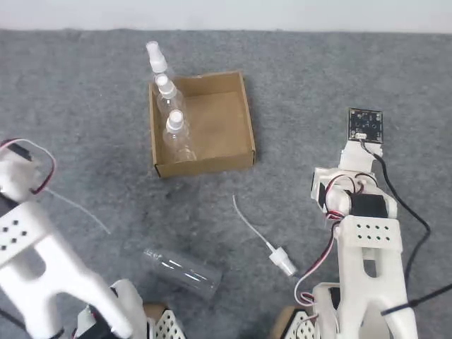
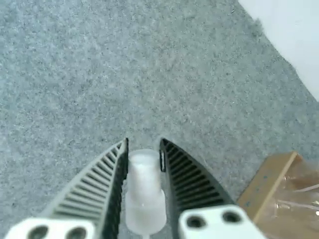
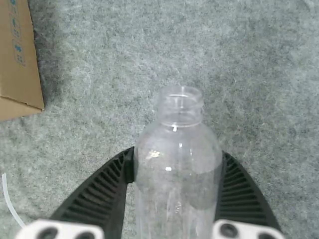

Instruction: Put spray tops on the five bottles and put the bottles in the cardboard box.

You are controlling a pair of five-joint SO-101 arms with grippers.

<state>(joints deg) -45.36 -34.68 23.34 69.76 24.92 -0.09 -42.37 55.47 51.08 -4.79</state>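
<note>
The left fingers (image 2: 97, 186) were clamped on a spray top (image 2: 144, 194), and the right fingers (image 3: 99, 191) were closed round the body of an uncapped bottle (image 3: 178, 172). Three capped bottles (image 1: 175, 138) lay along one wall of the cardboard box (image 1: 247, 116), the farthest poking over its rim. Another bare bottle (image 1: 182, 270) and a loose spray top (image 1: 282, 261) lay apart on the grey worktop (image 1: 339, 70).

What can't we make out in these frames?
Right wrist view: base of the open bottle, cut off by the edge.
Left wrist view: lower end of the spray top, cut off by the edge.
Left wrist view: most of the cardboard box, past the edge.
High view: whether the three boxed bottles are capped tight, too small.
</note>
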